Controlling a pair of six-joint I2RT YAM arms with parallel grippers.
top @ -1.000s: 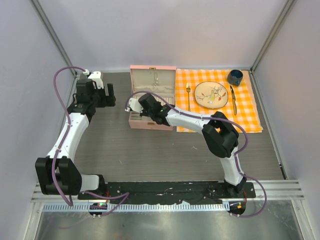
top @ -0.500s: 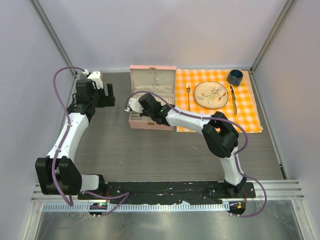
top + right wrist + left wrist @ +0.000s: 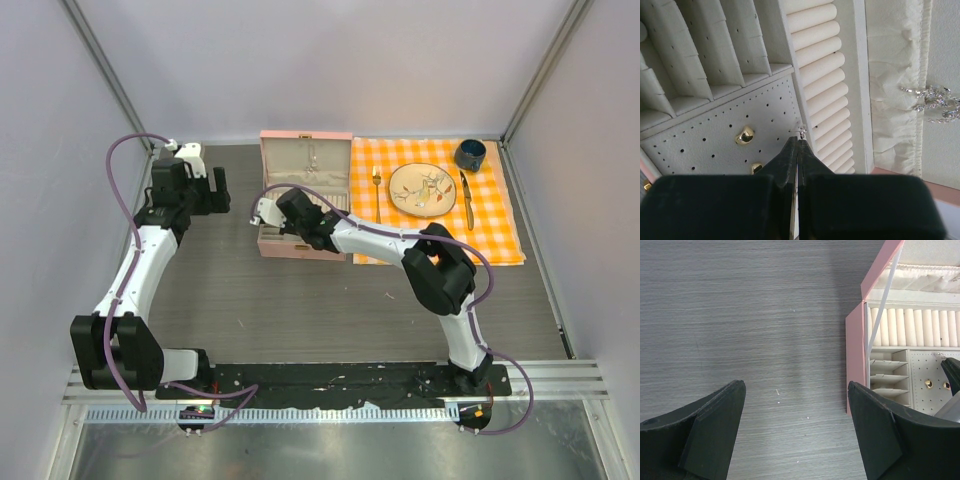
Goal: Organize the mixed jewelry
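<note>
1. Left gripper [image 3: 796, 390]: fingers spread wide with nothing between them, over bare table [image 3: 740, 315], left of the pink case [image 3: 855, 365]
2. Right gripper [image 3: 797, 142]: fingers pressed together at lower centre of the wrist view, tips over the open case's perforated panel [image 3: 705, 145], beside the ring rolls [image 3: 820, 75]
3. Tiny silvery bit [image 3: 800, 130] sits right at those tips; pinched or only touched, cannot tell
4. Two gold studs [image 3: 745, 135] sit on the panel, left of the tips
5. Silvery chain [image 3: 935, 102] lies against the lid lining, right edge of the frame
</note>
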